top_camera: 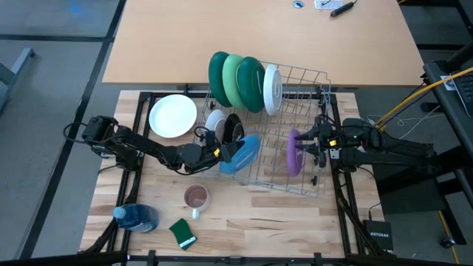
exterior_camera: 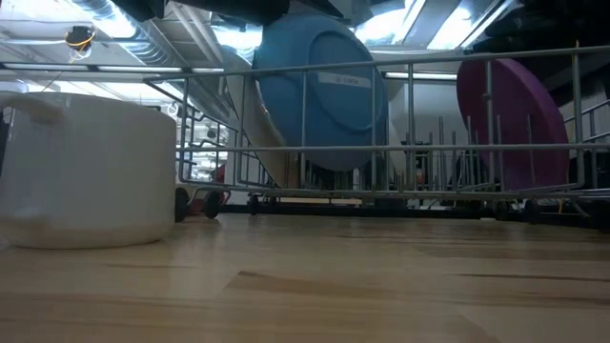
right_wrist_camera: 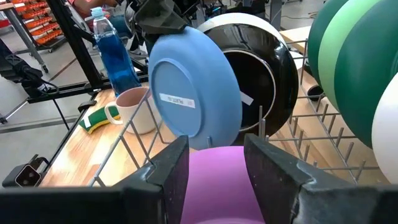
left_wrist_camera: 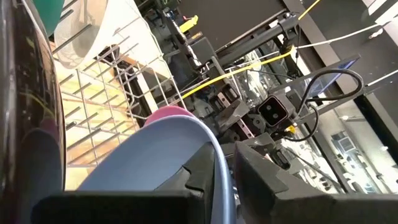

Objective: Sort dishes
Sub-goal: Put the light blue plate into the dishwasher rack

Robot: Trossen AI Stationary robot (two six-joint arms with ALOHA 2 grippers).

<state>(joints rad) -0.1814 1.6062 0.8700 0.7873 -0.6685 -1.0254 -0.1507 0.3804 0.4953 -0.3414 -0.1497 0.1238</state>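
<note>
One blue plate [top_camera: 244, 154] stands on edge, tilted.

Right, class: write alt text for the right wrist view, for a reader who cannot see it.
The right gripper straddles a purple plate standing in the wire dish rack. Beyond it, the left gripper holds a blue plate by its top rim, in front of a black plate.
</note>
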